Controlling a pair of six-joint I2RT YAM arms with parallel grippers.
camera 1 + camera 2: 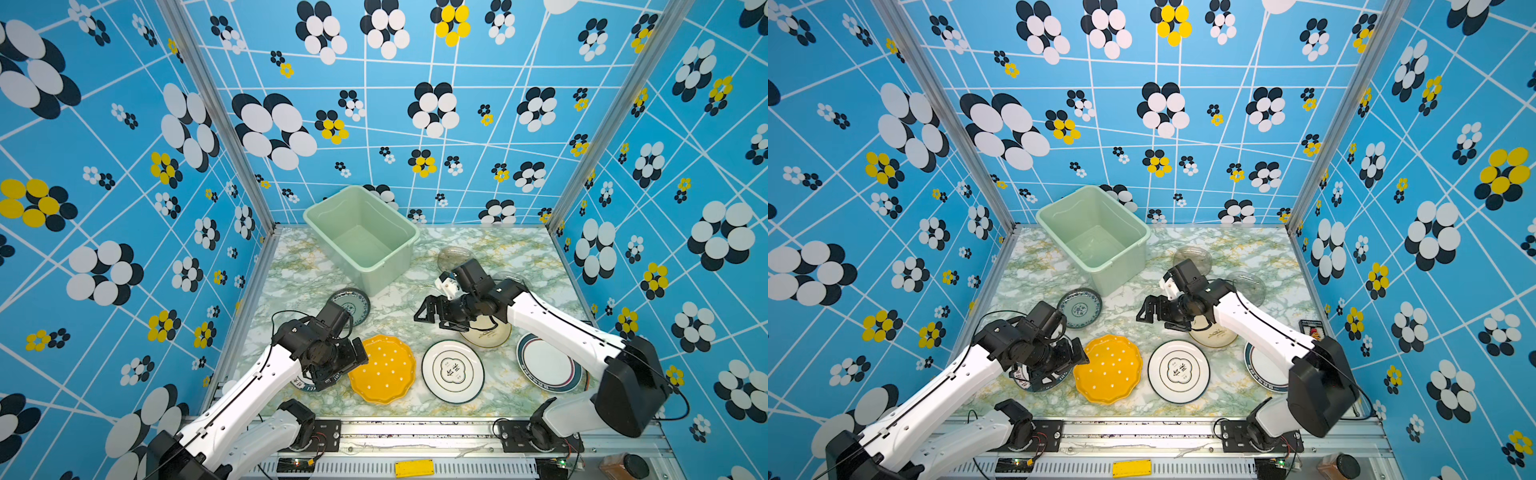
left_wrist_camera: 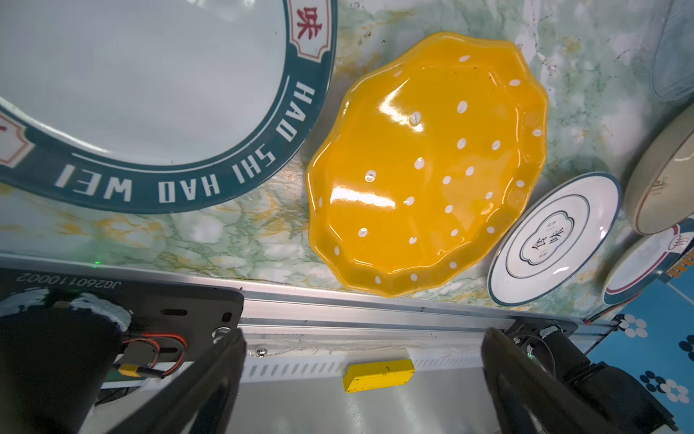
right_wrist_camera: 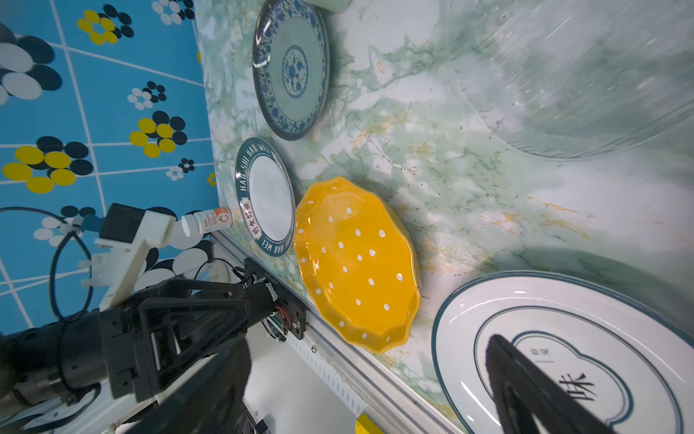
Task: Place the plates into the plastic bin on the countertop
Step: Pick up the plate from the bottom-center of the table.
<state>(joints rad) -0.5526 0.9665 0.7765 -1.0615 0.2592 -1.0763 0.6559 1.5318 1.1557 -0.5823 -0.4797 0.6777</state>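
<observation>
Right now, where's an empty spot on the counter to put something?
Bare countertop lies left of the plastic bin by the wall, and in the middle between bin, blue patterned plate and yellow plate. The front row of plates is crowded.

Teal-rimmed plate: rim read "HAO SHI HAO WEI". White plate: centre bore 食味. Black mounting plate: "JG260110002".

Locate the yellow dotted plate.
In both top views the yellow dotted plate lies on the countertop near its front edge, between the lettered plate and the emblem plate.
</observation>
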